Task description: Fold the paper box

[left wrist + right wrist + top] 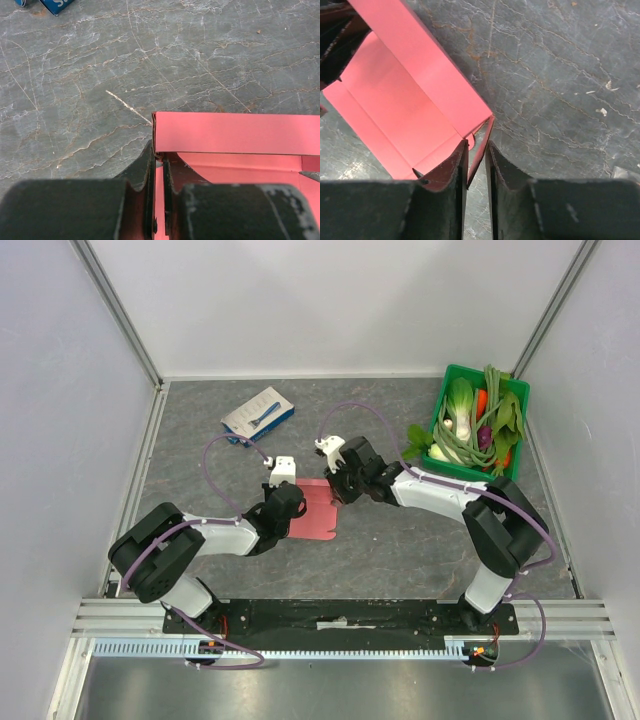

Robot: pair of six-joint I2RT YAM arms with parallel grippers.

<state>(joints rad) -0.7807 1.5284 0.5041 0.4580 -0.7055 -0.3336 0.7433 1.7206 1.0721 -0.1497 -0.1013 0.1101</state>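
The pink-red paper box lies on the table between the two arms, partly folded, with only its far long wall standing. My left gripper is at its left end. In the left wrist view the left gripper is shut on an upright end wall at the corner of the box. My right gripper is at the box's far right corner. In the right wrist view the right gripper has its jaws close together round a thin end flap of the box.
A white-and-blue box with a tool picture lies at the back left; its corner shows in the left wrist view. A green basket of vegetables stands at the back right. White walls and metal rails enclose the table.
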